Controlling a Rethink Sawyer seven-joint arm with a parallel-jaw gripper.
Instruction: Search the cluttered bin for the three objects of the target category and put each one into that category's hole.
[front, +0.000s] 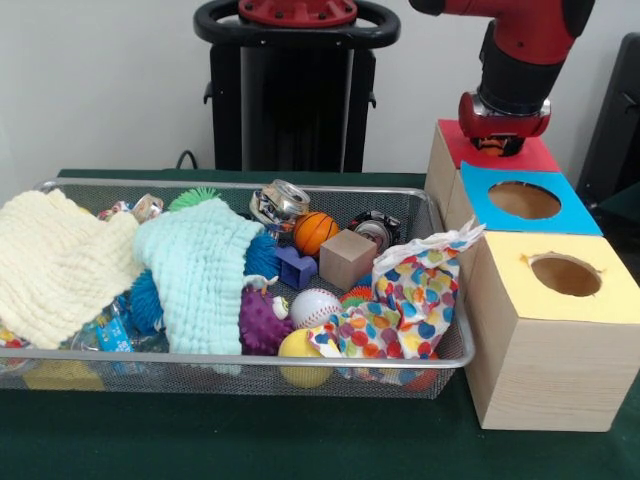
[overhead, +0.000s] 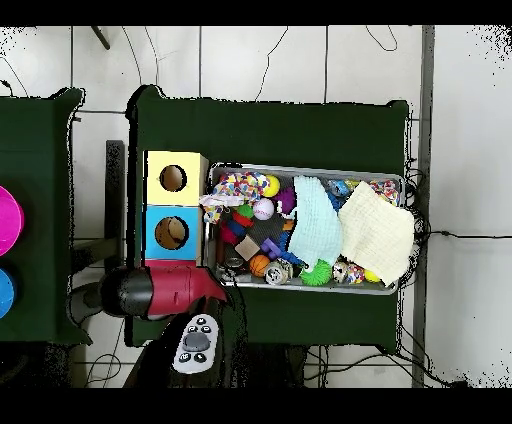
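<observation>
The end effector (front: 503, 141), its grip state impossible to tell, is hovering over the red-topped box (front: 520, 155), the mesh bin (front: 420, 365) lying beside the 3 boxes.

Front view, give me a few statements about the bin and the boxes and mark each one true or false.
1. The gripper is over the red-topped box. True.
2. The yellow-topped box is farthest from the camera. False: it is the nearest of the three; the red-topped one is farthest.
3. A mint green cloth lies in the wire bin, next to a cream cloth. True.
4. The baseball sits on the blue-topped box. False: it is inside the bin, near the polka-dot cloth.
5. The small basketball is in the bin. True.
</observation>
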